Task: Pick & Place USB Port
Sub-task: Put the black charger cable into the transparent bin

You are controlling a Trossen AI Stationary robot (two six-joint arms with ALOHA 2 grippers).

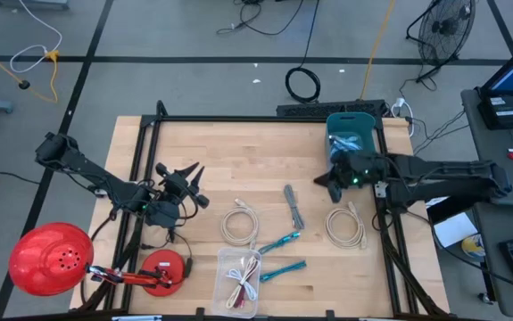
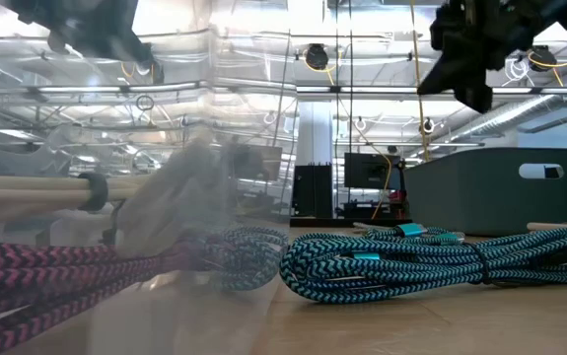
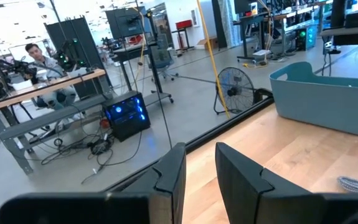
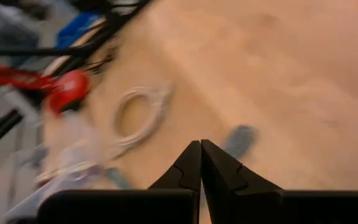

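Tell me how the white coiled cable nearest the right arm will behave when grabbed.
The white coiled cable probably flops: it lies in loose loops with no tie visible. Lifted by one strand, it may unwind and trail. It looks light, likely sliding across the bare wooden table if nudged.

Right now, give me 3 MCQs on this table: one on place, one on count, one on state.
1. Where is the teal bin?
A. far right corner of the table
B. near left corner
C. table centre

2. How many white cable coils lie loose on the wood?
A. one
B. two
C. four

3. How do the right gripper fingers stand?
A. wide open
B. shut on a cable
C. shut, empty

Key: 1 A, the high view puts the bin at the table's far right corner. 2 B, one white coil left of centre, another to the right. 3 C, the right wrist view shows the tips meeting with nothing between.
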